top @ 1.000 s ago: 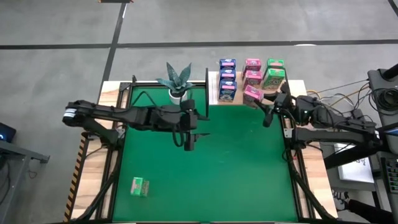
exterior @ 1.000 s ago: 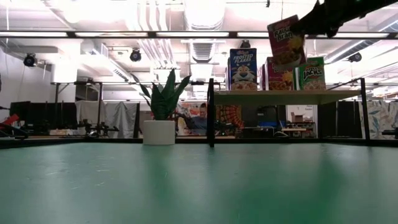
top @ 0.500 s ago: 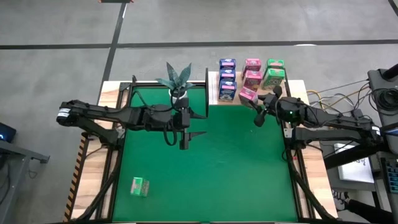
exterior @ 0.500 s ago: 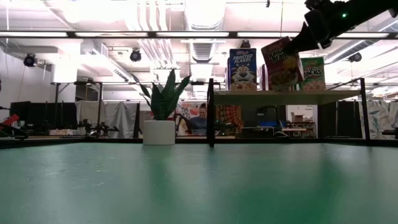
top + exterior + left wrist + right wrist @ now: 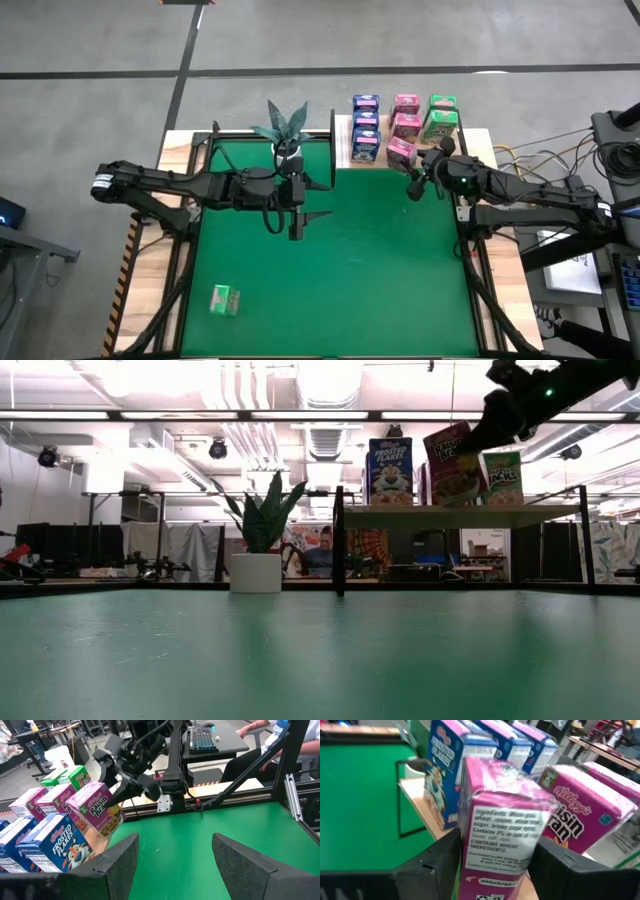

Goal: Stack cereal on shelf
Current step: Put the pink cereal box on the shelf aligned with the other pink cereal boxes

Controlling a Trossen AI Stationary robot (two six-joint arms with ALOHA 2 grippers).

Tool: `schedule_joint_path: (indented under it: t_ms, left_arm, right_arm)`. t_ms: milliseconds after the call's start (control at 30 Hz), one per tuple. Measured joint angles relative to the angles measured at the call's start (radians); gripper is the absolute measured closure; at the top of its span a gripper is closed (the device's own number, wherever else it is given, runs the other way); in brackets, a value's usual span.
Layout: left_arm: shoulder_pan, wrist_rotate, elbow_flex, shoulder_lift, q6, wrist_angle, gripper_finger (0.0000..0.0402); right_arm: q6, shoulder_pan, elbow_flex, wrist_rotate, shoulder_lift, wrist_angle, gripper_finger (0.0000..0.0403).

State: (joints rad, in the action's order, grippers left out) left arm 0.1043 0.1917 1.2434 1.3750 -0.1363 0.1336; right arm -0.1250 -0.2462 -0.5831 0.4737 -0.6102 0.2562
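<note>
Right, the shelf (image 5: 343, 150) is the landmark: a light-wood board with black uprights at the far edge of the green mat (image 5: 380, 270), just beside the potted plant (image 5: 284, 130). On it stand three blue cereal boxes (image 5: 365, 125), two upright pink cereal boxes (image 5: 405, 113) and two green cereal boxes (image 5: 441, 115), in rows. A third pink box (image 5: 399, 152) sits tilted at the shelf's near edge, in front of the other pink ones. The right gripper (image 5: 416, 182) is right at that box; in the right wrist view the pink box (image 5: 502, 837) fills the space between the two dark fingers (image 5: 432, 865). Whether they clamp it or have just parted from it is hard to tell; in the low view the box (image 5: 455, 452) leans with the gripper (image 5: 492, 428) at its top corner.

The left gripper (image 5: 297, 224) hangs over the mat, well apart from the shelf on the plant's side, fingers (image 5: 117, 860) spread, nothing between them.

One more green box (image 5: 225, 299) lies flat on the mat, far from the shelf, at the near corner.
</note>
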Motion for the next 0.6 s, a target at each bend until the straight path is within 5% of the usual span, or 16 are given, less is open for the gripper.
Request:
schedule_joint_path:
  t_ms: [600]
  left_arm:
    - [0.0,0.0,0.0,0.0,0.007,-0.003,0.0167]
  right_arm:
    - [-0.024,0.0,0.001,0.053,0.012,0.026,0.0171]
